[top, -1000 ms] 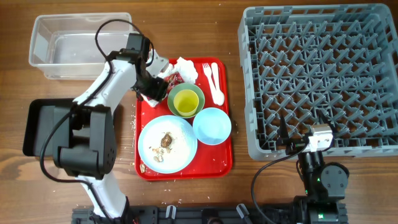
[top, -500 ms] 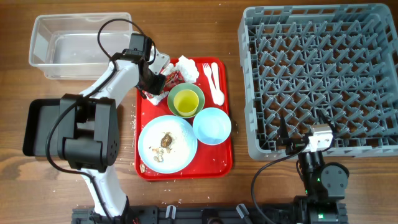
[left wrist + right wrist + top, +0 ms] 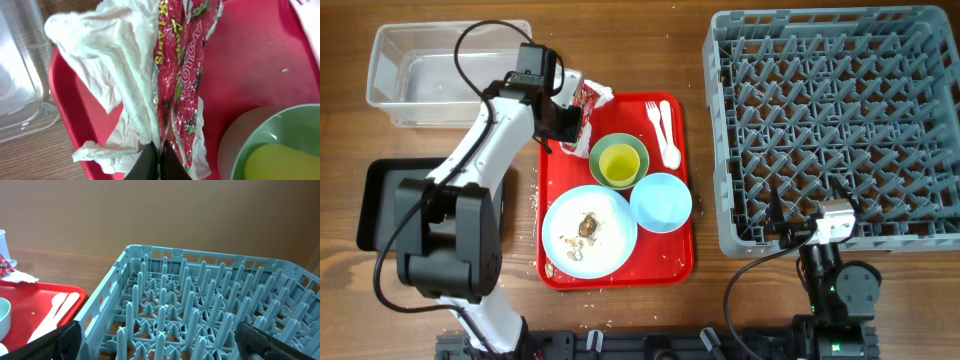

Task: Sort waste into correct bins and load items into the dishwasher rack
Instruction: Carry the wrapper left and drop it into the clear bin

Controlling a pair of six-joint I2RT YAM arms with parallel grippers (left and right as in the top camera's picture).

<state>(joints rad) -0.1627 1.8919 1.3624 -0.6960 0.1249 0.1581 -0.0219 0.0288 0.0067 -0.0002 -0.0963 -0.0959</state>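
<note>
My left gripper (image 3: 575, 112) is shut on a crumpled white napkin (image 3: 110, 65) and a red-and-white wrapper (image 3: 182, 65), pinched together between its fingertips (image 3: 160, 155) above the red tray's back left corner. From overhead the bundle (image 3: 590, 94) hangs over the tray's edge, close to the clear tub (image 3: 420, 75). A pale green bowl (image 3: 638, 150) holding a yellow-green cup (image 3: 617, 165) sits just right of it. My right gripper (image 3: 160, 342) stands open at the front edge of the grey dishwasher rack (image 3: 840, 120), with nothing between its fingers.
The red tray (image 3: 665, 255) also carries a light blue plate (image 3: 615, 235) with food scraps (image 3: 588, 226), a light blue bowl (image 3: 661, 202), a white fork (image 3: 653, 118) and a spoon (image 3: 669, 140). A black tray (image 3: 380, 200) lies at the left, partly under my left arm.
My left gripper has shut on the napkin and wrapper and lifted them slightly up and back, over the tray's back left corner. The right arm has not moved.
</note>
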